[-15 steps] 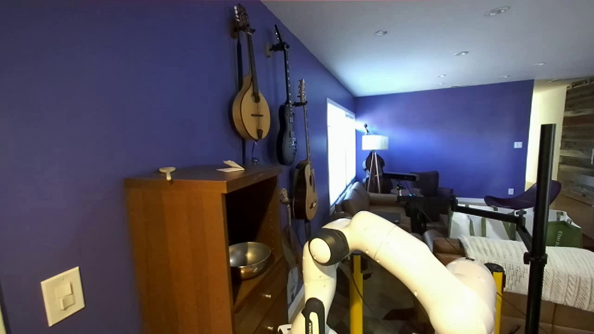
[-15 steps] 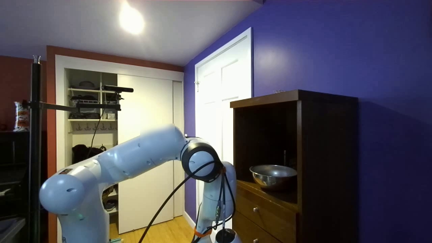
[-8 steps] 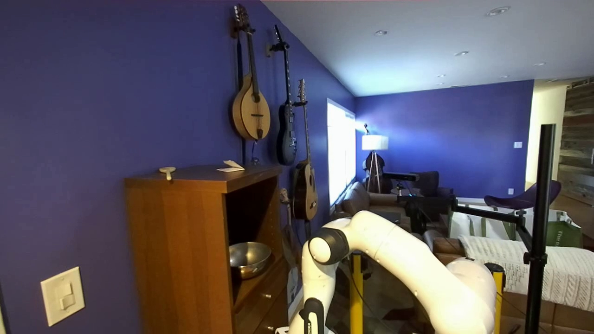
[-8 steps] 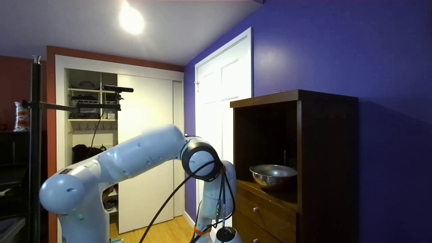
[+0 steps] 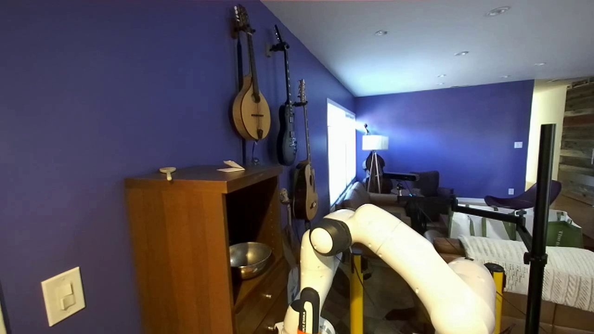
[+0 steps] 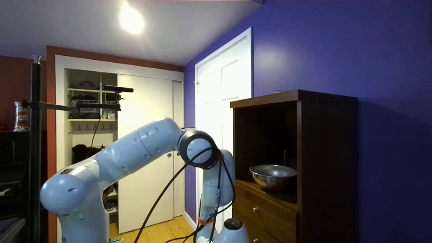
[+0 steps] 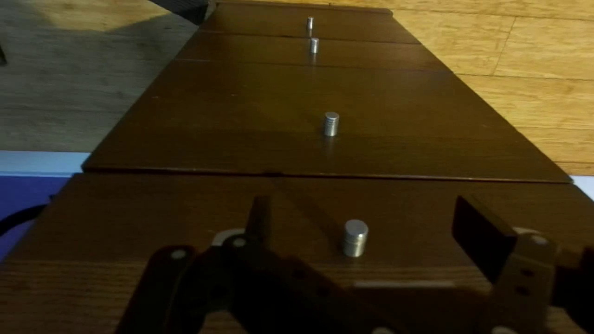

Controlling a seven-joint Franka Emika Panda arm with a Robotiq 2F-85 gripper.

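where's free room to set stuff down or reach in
The cabinet top looks bare between the card and the pale object. A hand could probably enter above the bowl, under that top, though it's dark inside. Crowded: the nearest knob, with the open gripper either side in the wrist view.

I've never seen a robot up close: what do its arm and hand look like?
The smooth, glossy white arm is rounded and tube-like, with a thick black ring at a bend. A rounded black panel carries white lettering. Thin black cables and orange bands show along the arm. The dark two-fingered gripper has pale round pins and flat, blocky fingertips.
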